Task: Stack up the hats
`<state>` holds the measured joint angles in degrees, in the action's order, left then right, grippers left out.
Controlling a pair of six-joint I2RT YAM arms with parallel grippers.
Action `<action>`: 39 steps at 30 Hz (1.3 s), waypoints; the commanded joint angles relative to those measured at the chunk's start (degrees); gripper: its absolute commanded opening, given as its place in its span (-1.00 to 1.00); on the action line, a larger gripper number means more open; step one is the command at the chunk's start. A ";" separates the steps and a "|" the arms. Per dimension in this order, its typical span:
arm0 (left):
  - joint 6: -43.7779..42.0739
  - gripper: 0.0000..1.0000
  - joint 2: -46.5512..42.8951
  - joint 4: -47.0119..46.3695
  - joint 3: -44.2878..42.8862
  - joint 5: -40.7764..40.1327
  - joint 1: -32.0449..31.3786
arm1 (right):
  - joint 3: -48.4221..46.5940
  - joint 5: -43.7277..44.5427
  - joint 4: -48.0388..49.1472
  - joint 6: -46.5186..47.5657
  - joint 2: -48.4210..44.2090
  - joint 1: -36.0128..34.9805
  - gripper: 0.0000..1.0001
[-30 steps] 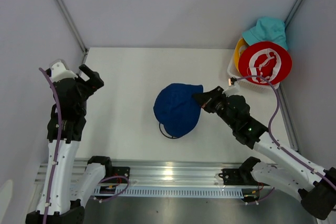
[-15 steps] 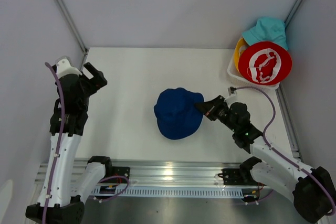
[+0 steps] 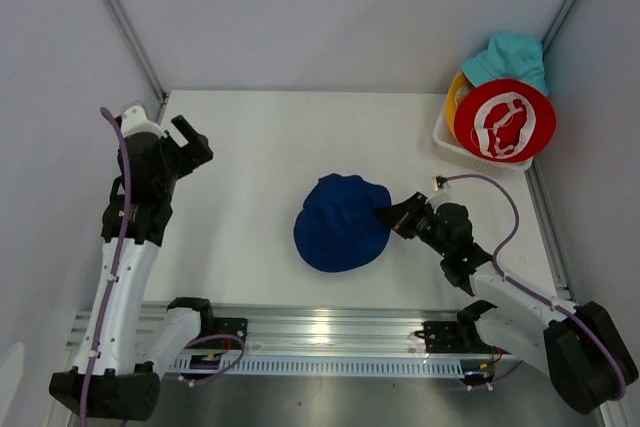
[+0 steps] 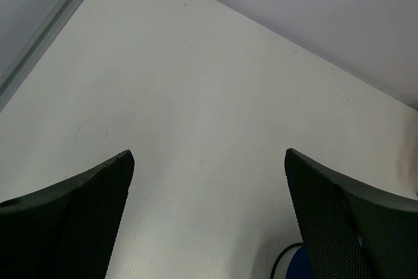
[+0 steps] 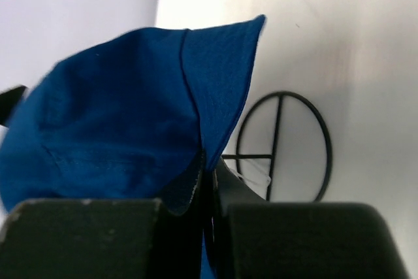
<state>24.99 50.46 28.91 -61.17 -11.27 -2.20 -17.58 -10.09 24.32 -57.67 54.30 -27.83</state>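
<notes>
navy hat is found near the middle of the table, crown up as far as can be told. its right brim is pinched between the all but closed jaws of the right gripper. in the right wrist view the brim's edge is seen clamped flat between the fingers, and that side of the hat appears raised off the surface. a thin wire frame is seen lying on the table just behind it. whether the far side of the hat rests on the table cannot be told.

at the far right corner a red hat is seen on the basket with its underside turned up. a teal hat is behind it and a yellow hat is at its left. no lavender or orange hat can be made out.

the left gripper is held wide open with nothing in it, above the left side of the table and well apart from every hat.

the task is judged to be at its start. one hat is out as the base of a pile and nothing is stacked on it. at least three hats are yet to be brought over and laid on top.
</notes>
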 commanded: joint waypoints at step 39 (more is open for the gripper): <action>-8.82 0.99 16.53 6.61 -15.48 10.38 -8.09 | -54.90 14.30 -45.41 33.93 17.40 26.86 0.99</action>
<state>19.31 68.12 34.17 -75.16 -2.52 -9.89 -64.40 -1.56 -22.81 -28.03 66.59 -2.96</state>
